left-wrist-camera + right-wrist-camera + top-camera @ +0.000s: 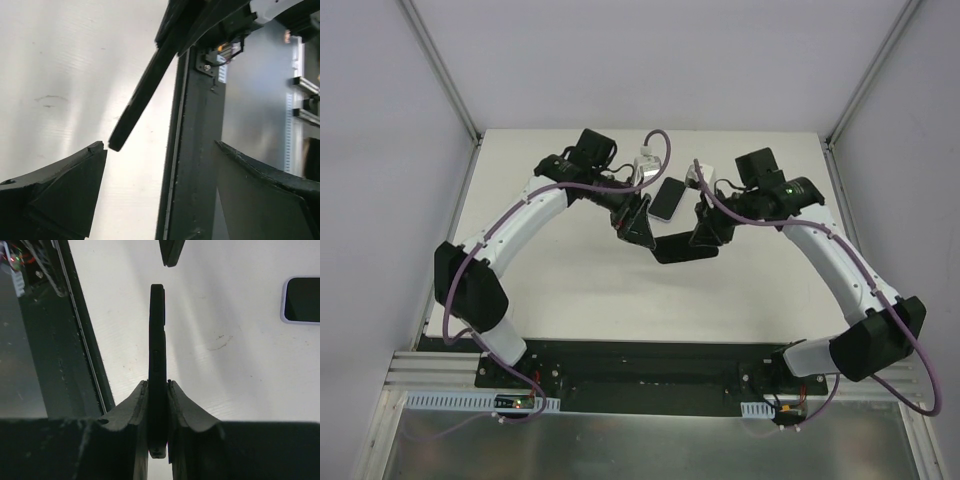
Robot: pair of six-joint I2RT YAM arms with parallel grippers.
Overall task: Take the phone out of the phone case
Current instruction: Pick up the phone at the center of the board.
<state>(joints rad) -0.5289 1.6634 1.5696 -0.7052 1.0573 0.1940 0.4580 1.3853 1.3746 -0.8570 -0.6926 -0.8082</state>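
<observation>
Top external view: one phone (pixel 668 198) is seen lying flat toward the far side of the table (pixel 570 285), out of its case. One black case (pixel 678 248) is pinched edge-on by the right gripper (pixel 705 238). Just left, the left gripper (pixel 636 228) is held spread, empty.

A white table top (pixel 580 300) spreads beneath the left gripper (pixel 636 228) and the right gripper (pixel 706 236), matte and evenly lit, with only soft shadows; pale grey walls (pixel 650 60) close it in beyond them and to their outer sides; aluminium posts (pixel 440 65) stand in the far corners; nearer than the grippers lie a black base plate (pixel 650 365) and a dull metal sheet (pixel 620 445); a faint scuff (pixel 50 101) marks the white surface.
</observation>
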